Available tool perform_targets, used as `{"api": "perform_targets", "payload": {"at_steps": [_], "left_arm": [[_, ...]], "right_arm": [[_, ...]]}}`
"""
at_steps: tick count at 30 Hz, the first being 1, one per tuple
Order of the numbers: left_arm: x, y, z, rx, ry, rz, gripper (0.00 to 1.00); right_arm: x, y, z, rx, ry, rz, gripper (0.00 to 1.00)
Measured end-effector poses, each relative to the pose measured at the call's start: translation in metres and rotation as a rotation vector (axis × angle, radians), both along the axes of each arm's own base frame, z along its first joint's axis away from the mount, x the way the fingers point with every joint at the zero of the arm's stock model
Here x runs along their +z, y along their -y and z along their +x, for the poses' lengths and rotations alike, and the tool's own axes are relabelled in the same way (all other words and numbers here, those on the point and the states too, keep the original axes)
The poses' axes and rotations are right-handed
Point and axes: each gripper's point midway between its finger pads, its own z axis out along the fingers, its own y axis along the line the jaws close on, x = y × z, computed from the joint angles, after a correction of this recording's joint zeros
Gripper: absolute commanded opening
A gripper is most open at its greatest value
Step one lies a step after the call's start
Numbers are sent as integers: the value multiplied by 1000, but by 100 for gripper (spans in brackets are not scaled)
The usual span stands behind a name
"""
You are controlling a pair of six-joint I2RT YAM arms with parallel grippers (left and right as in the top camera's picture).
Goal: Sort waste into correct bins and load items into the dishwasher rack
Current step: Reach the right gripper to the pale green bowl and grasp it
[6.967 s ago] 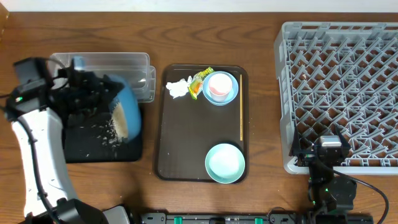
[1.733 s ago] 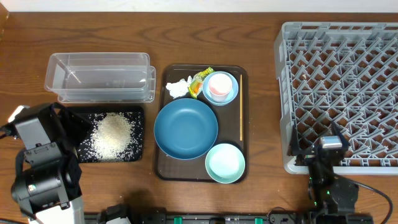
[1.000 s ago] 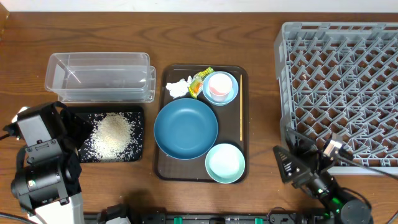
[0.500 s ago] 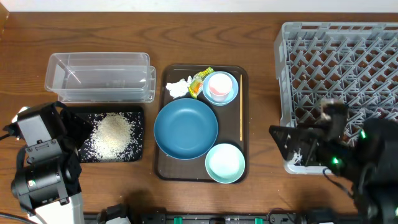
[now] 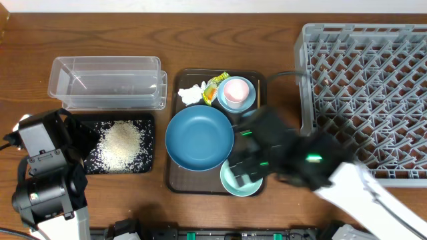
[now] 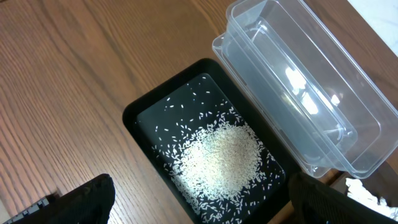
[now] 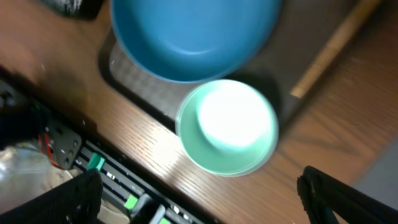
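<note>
The right gripper, fingers spread wide, hovers above the mint-green bowl at 5 o'clock on the dark-brown serving tray. The left gripper, equally wide, sits at 8 o'clock of the shallow black rectangular tray holding loose white rice grains. The large dark-blue round dish lies mid-tray. At its 12 o'clock are the crumpled white tissue, the yellow-green snack wrapper and the small pink cup inside the small light-blue bowl. The clear plastic rectangular tub lies at 10 o'clock and the light-grey pegged rack at 3.

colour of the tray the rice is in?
Black. The shallow tray shows best in the left wrist view.
</note>
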Motion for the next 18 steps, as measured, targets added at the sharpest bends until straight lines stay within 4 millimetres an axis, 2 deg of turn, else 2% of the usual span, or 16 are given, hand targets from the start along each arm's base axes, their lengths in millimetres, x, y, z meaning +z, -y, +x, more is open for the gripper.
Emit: {"api": "perform_targets", "payload": {"at_steps": [2,4,5,7,11,16,18], "left_arm": [[0,0,0,0,0,0,92],[0,0,0,0,0,0,92],[0,0,0,0,0,0,92],[0,0,0,0,0,0,92],[0,0,0,0,0,0,92],[0,0,0,0,0,0,92],[0,0,0,0,0,0,92]], "right_arm": [[-20,-20,-7,53,-24,-48,99],[-40,-30,-12,84,-53,-99,79],[-50,-33,-14,90,-73,-128,77],[-69,-35,-18,88,-116,-184,80],[-107,-36,-26,57,-195,-296,77],[-136,-36,-35,46,-246,-384,61],[-144,-38,-38,49,-252,-404,59]]}}
